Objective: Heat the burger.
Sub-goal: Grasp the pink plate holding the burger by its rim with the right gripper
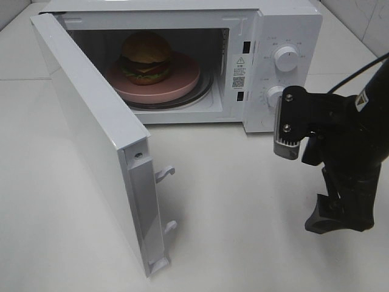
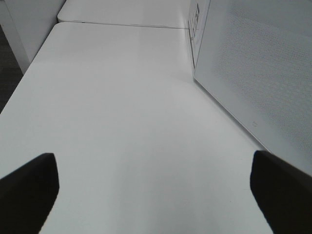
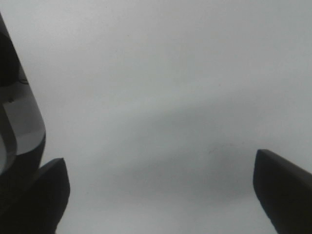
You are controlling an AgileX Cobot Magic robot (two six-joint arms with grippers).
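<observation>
A plain white bench [image 1: 243, 201] carried a white microwave [image 1: 285, 24] at its far side, pale wall behind. The door [image 1: 91, 134] stood swung wide toward the near left, its latch hooks [image 1: 165, 174] jutting from the near edge. The burger [image 1: 146, 58] sat inside the cavity on a pink plate [image 1: 182, 76], toward the plate's left side. My right arm [image 1: 346, 152] hung at the right, just in front of the control dials [image 1: 285, 59]. My right end effector [image 3: 161, 190] was open over bare bench, its fingers [image 3: 282, 190] spread with nothing between them. My left end effector [image 2: 156, 190] was likewise open and empty, low over the bench on the outer side of the door, whose mesh-patterned face rose close beside it. Bare bench lay between the door's near edge and my right arm. In the left wrist view the bench's edge gave way to dark floor [image 2: 7, 73].
</observation>
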